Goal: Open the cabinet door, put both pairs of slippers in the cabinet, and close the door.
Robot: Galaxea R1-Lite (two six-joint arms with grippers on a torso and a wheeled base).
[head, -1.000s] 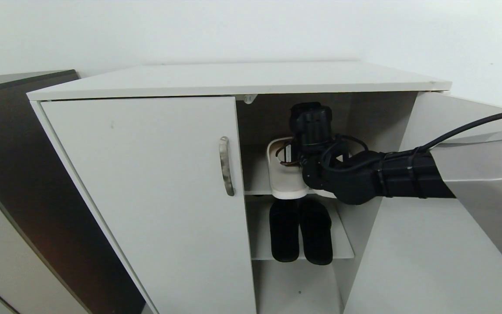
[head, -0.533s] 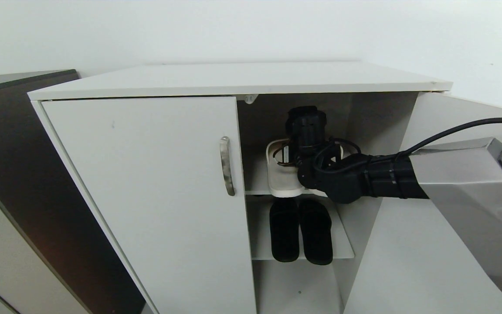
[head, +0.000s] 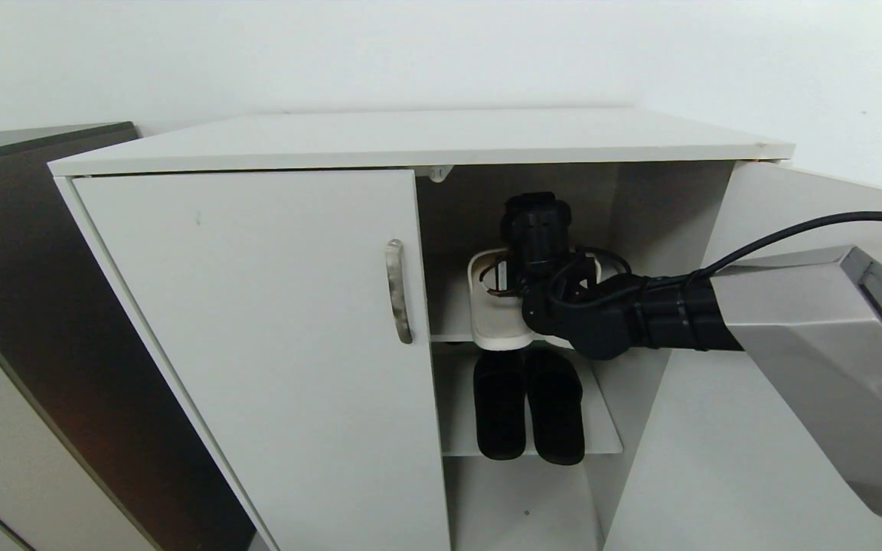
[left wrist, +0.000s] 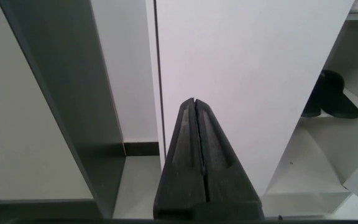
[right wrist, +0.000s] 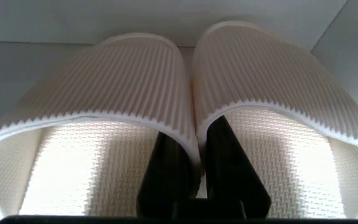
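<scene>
Right jaws: inside the cabinet (head: 426, 138), closed on the cream slippers (right wrist: 135, 81). One finger sits in each shoe, and the two inner strap walls are pinched between them.
Cream slippers: held in my right jaws. Their soles look to rest on the upper shelf (head: 449, 317), with the heels at or just past its front edge.
Black slippers (head: 529, 413): below my right jaws, side by side on the lower shelf (head: 456, 428).
Left jaws: pressed fully together and empty, outside the cabinet and facing the closed left door (head: 257, 344).
Step in hand: as I judge it, setting down the second pair.
Doing it well: I nudge the pair deeper so the heels clear the door's path, then let both soles lie flat. I part the jaws only slightly, since the straps sit close on either side, and draw straight back out.
Risk: a finger snags a strap and drags a slipper off the shelf.
Left to do: swing the open right door (head: 717, 459) shut.
</scene>
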